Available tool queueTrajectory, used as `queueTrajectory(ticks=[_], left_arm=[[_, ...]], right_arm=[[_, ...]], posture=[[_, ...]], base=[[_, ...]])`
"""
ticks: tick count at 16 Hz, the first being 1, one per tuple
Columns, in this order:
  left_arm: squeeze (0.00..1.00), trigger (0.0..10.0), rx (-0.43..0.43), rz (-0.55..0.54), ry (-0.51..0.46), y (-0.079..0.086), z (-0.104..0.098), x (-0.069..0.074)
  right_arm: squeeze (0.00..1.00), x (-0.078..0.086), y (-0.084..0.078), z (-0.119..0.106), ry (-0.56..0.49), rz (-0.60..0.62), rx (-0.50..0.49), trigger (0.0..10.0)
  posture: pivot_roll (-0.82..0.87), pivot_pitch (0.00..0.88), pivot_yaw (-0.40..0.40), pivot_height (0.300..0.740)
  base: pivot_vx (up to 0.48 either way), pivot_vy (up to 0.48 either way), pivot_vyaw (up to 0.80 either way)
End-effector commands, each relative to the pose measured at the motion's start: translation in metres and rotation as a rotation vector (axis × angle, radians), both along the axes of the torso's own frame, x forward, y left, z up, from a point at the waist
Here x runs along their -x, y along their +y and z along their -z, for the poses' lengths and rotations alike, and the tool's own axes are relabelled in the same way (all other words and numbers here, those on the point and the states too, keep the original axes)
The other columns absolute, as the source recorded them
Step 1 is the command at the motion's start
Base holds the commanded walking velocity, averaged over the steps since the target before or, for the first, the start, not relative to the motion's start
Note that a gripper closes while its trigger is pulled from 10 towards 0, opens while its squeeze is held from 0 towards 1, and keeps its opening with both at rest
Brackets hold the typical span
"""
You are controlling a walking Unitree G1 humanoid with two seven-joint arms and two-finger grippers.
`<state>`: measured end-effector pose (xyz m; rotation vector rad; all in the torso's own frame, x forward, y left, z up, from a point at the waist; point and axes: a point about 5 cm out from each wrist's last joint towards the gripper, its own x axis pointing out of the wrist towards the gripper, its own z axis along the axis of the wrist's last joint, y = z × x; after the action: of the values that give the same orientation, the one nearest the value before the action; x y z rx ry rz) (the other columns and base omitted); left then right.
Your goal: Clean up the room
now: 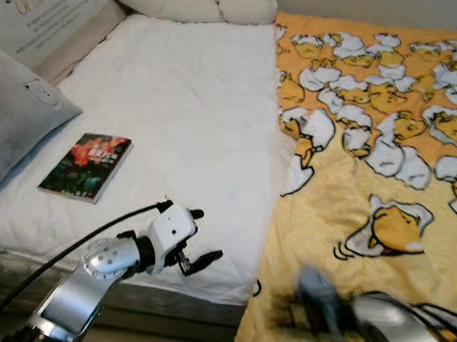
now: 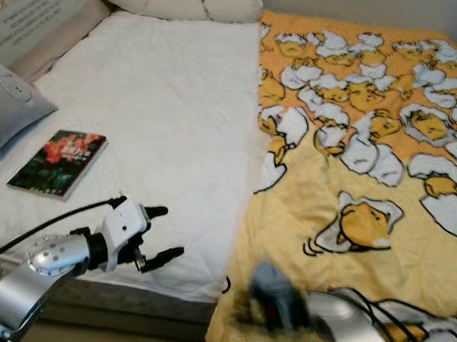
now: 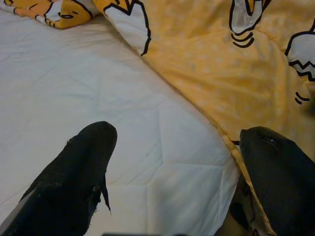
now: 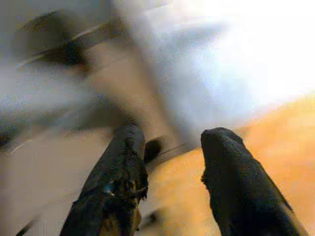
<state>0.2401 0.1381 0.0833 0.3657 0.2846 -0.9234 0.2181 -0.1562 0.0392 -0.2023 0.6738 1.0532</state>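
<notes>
Over white bedding [image 1: 178, 111], left pincer [image 1: 199, 240], and over yellow blanket, right pincer [image 4: 170, 162] gape wide, holding nothing.

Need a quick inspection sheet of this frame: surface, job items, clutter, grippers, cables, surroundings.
Surface: bed with a white quilted mattress cover, bare on the robot's left half.
Job's things: yellow cartoon-print blanket spread over the right half, its edge lapping onto the white cover; book lying flat near the left edge.
Clutter: grey pillow at far left; cream bolster at the head end.
Grippers: left gripper open, above the bed's near edge, holding nothing; right gripper open, blurred, low over the blanket's near corner.
Cables: black cable running along the left arm; black cables by the right arm.
Surroundings: printed cushion at the headboard; strip of floor below the bed.
</notes>
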Motion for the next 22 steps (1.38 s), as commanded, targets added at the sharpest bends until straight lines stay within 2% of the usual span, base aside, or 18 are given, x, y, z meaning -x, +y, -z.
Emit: queueTrajectory(ticks=[1,5,6,8,11,12,13,14,16,18,22], left_arm=[[0.0,10.0,-0.008,-0.011,-0.004,0.004,0.001,0.001],[0.0,10.0,-0.007,-0.007,0.003,0.003,0.001,0.004],[0.0,10.0,-0.007,-0.005,0.003,0.003,0.001,0.004],[0.0,10.0,-0.008,0.011,0.004,0.001,0.0,0.005],[0.0,10.0,-0.014,0.034,0.014,0.0,-0.001,0.008],[0.0,10.0,-0.017,0.038,0.022,0.002,-0.001,0.011],[0.0,10.0,-0.022,0.043,0.032,0.002,0.0,0.013],[0.0,10.0,-0.023,0.045,0.036,0.002,0.0,0.014],[0.0,10.0,-0.025,0.038,0.047,-0.004,0.007,0.014],[0.0,10.0,-0.028,0.028,0.054,-0.009,0.014,0.011],[0.0,10.0,-0.055,-0.003,0.095,-0.008,0.048,0.001]], right_arm=[[1.0,-0.022,-0.005,-0.001,-0.094,0.176,0.051,10.0],[1.0,-0.067,0.012,0.008,-0.169,0.483,0.129,10.0],[1.0,-0.072,0.015,0.009,-0.162,0.515,0.128,10.0],[1.0,-0.087,0.023,0.019,-0.134,0.621,0.19,10.0],[1.0,-0.097,0.03,0.022,-0.108,0.698,0.23,10.0],[0.0,-0.096,0.03,0.026,-0.114,0.682,0.288,10.0],[0.0,-0.095,0.029,0.03,-0.126,0.676,0.348,10.0],[0.0,-0.093,0.029,0.032,-0.121,0.675,0.366,10.0],[0.0,-0.087,0.029,0.041,-0.095,0.663,0.397,0.0],[0.0,-0.087,0.03,0.042,-0.09,0.668,0.388,0.0],[0.0,-0.089,0.031,0.04,-0.101,0.657,0.363,0.0]], posture=[[0.01,0.026,0.024,0.74],[0.04,0.048,0.021,0.74],[0.04,0.051,0.021,0.74],[0.05,0.074,0.025,0.74],[0.07,0.115,0.03,0.74],[0.08,0.134,0.035,0.74],[0.08,0.14,0.035,0.74],[0.08,0.14,0.035,0.74],[0.09,0.144,0.023,0.74],[0.09,0.14,0.019,0.74],[0.09,0.128,0.022,0.74]], base=[[0.0,0.0,0.0],[0.0,0.0,0.0],[0.0,0.0,0.0],[0.0,0.0,0.0],[0.0,0.0,0.0],[0.0,0.0,0.0],[0.0,0.0,0.0],[0.0,0.0,0.0],[0.0,0.0,0.0],[0.0,0.0,0.0],[0.0,0.0,0.0]])
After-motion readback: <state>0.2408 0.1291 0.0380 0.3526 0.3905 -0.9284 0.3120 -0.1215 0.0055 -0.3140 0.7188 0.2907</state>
